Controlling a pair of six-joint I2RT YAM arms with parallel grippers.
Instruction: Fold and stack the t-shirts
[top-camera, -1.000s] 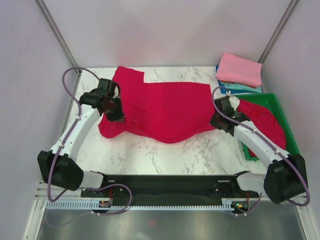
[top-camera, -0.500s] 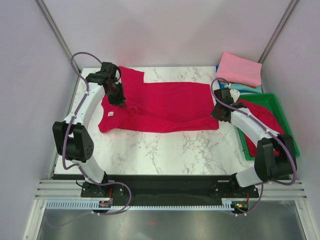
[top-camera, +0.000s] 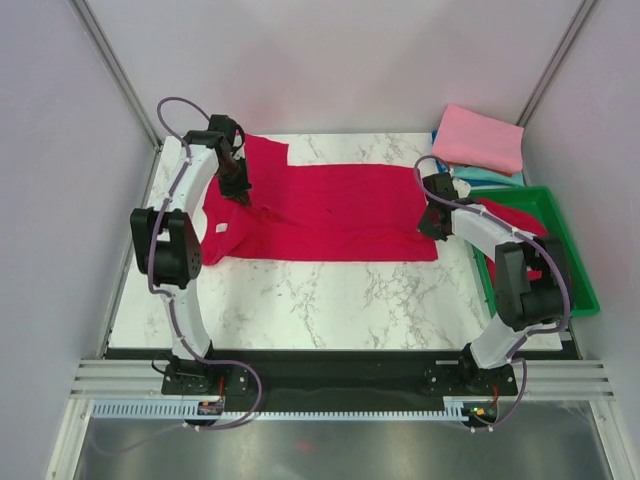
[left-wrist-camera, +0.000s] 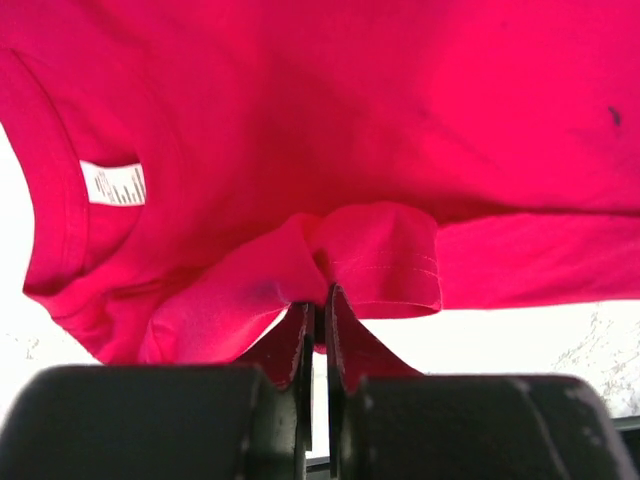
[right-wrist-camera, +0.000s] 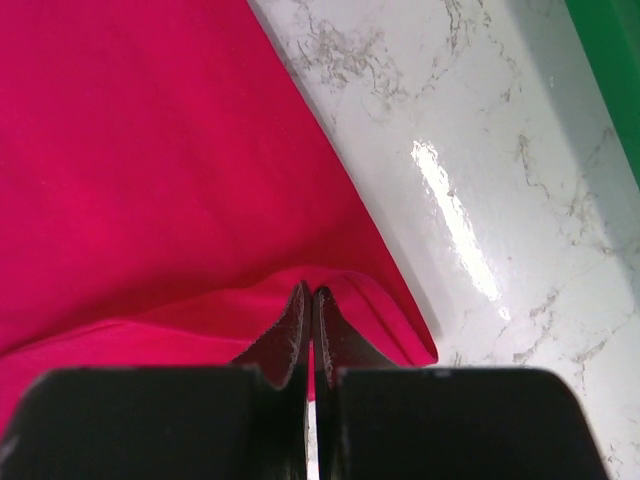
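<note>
The red t-shirt (top-camera: 330, 215) lies spread across the far half of the marble table (top-camera: 330, 300), collar to the left and hem to the right, its near edge running almost straight. The cloth is thin, light and limp: it drapes and creases wherever it is lifted, so it probably holds no fold unless laid flat and smoothed. Hold points should be at doubled edges (sleeve hem, shoulder seam, bottom hem), where the stitching gives the pads more to bite. The left gripper (left-wrist-camera: 318, 310) is pinched closed on a bunched fold at the sleeve hem near the collar, at the far left. The right gripper (right-wrist-camera: 310, 310) is pinched closed on the hem at the shirt's right near corner. A white neck label (left-wrist-camera: 113, 183) sits inside the collar; it carries a row of small printed marks, too fine to read. No other brand or writing is visible. At the far right corner, a folded pink t-shirt (top-camera: 480, 137) tops a stack, with a teal t-shirt (top-camera: 485, 174) just beneath. Beside it, a green tray (top-camera: 530, 194) holds another red garment (top-camera: 552, 245), unfolded.
</note>
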